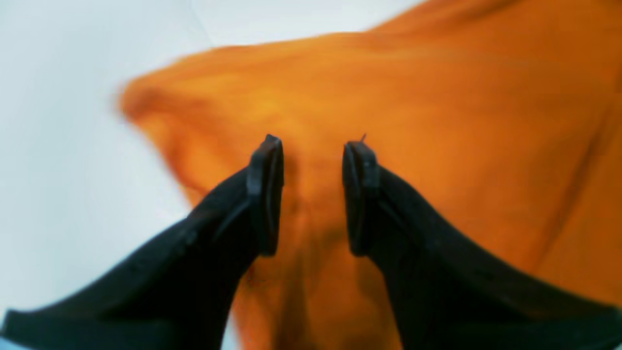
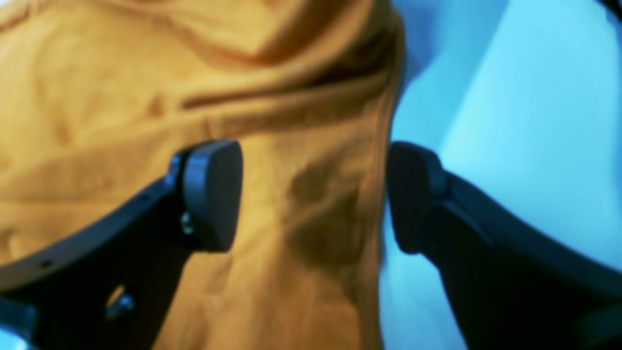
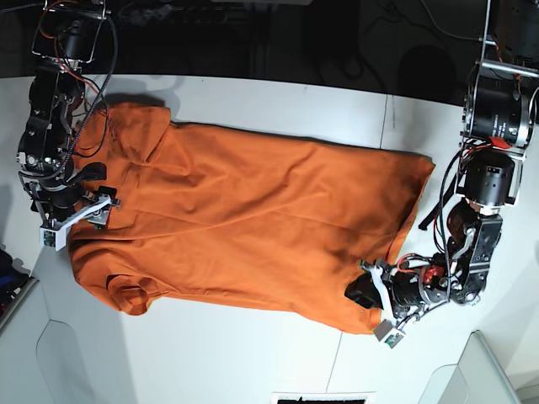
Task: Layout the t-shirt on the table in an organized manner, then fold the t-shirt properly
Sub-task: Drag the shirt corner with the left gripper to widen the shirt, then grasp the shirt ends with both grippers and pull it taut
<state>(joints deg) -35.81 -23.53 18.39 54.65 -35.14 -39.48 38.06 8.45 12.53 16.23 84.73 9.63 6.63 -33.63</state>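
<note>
Flat, t-shirt [image 3: 244, 227] (orange) on table [image 3: 253, 362].

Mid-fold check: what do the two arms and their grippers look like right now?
Both arms are black, built from round motor housings. The left arm carries loose black cables and red parts near its wrist; the right arm has red wires. The left gripper has curved black fingers with slim pads; the right gripper has rounded grey pads.

One plain orange short-sleeved cloth t-shirt [image 3: 253, 227] lies on one large flat white table [image 3: 278, 105]. Two black robot arms are in view, each with one two-fingered gripper.
</note>
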